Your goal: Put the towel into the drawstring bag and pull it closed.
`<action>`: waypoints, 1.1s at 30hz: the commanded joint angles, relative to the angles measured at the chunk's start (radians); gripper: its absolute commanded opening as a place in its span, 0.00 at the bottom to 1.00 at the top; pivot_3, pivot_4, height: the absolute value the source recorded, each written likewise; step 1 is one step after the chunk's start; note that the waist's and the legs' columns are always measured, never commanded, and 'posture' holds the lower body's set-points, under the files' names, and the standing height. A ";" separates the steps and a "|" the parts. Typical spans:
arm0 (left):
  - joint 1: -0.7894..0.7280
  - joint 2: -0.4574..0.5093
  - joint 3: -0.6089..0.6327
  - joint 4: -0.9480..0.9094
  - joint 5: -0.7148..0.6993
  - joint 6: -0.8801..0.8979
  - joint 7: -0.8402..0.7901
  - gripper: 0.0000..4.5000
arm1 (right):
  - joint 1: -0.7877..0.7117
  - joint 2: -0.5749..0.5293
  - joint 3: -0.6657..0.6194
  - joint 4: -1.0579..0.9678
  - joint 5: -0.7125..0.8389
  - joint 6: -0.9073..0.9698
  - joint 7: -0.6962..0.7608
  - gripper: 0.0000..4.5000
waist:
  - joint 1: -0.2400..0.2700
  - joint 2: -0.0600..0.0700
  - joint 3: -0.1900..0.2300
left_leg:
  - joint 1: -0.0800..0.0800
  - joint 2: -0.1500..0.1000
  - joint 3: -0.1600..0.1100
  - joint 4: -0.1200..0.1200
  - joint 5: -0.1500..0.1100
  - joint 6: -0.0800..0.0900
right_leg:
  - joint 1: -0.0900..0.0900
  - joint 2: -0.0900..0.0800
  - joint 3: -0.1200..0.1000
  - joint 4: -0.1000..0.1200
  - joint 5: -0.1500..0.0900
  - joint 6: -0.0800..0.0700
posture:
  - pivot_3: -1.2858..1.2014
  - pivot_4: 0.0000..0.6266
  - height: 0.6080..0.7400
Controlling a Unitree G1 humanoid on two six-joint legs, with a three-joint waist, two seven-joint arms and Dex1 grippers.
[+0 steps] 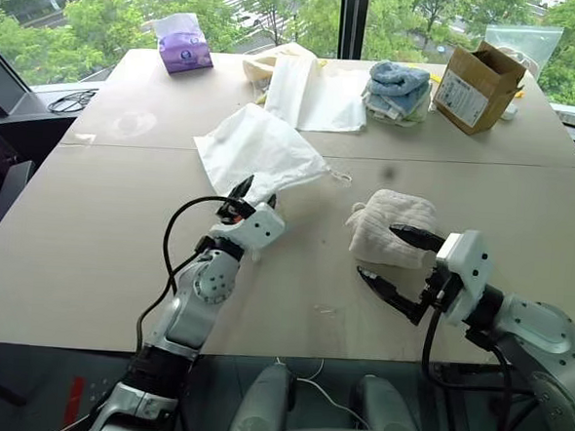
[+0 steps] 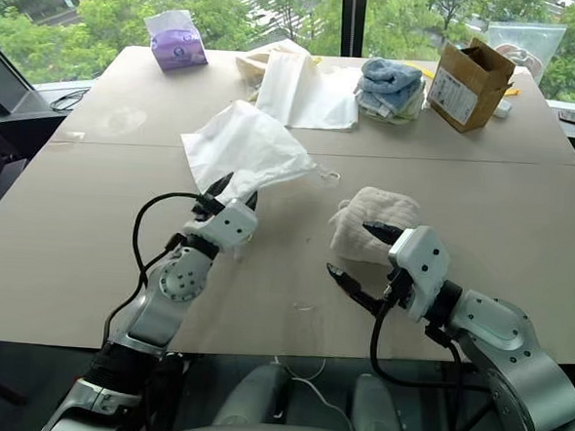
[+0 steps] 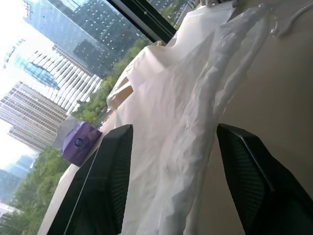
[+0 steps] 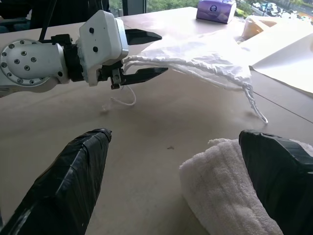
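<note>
Left gripper [image 1: 247, 195] straddles drawstring bag [image 1: 257, 153] edge, prob. to lift mouth (tabletop); right gripper [image 1: 394, 255] wide, straddling towel [image 1: 380, 221].

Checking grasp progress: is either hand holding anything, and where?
Left hand straddles the bag at its near edge; grip uncertain. Right hand is open, holding nothing.

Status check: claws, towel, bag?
Left claw straddling the drawstring bag's near edge, bag partly lifted. Right claw open at the towel, not gripping. Towel outside bag.
</note>
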 commanded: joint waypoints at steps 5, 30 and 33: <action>-0.010 -0.012 0.042 -0.037 -0.007 -0.010 0.035 0.62 | -0.001 0.007 -0.011 -0.046 0.009 -0.006 -0.013 1.00 | 0.000 0.000 0.000 | 0.000 0.000 0.000 0.000 0.000 0.000 | 0.000 0.000 0.000 0.000 0.000 0.000 | 0.52 0.24 1.00; -0.167 -0.082 0.006 0.210 -0.119 0.015 -0.095 0.62 | 0.012 0.032 0.005 -0.036 -0.031 -0.026 -0.023 1.00 | 0.001 0.000 0.000 | -0.001 -0.004 -0.002 0.001 0.000 0.000 | 0.000 0.000 -0.002 0.001 0.000 0.000 | 0.52 0.24 1.00; -0.203 -0.081 -0.008 0.260 -0.107 0.017 -0.100 0.62 | 0.014 0.032 0.004 -0.036 -0.037 -0.029 -0.023 1.00 | -0.001 0.000 0.000 | -0.001 -0.005 -0.002 0.002 0.000 0.000 | 0.000 0.000 -0.002 0.001 0.000 0.000 | 0.52 0.24 1.00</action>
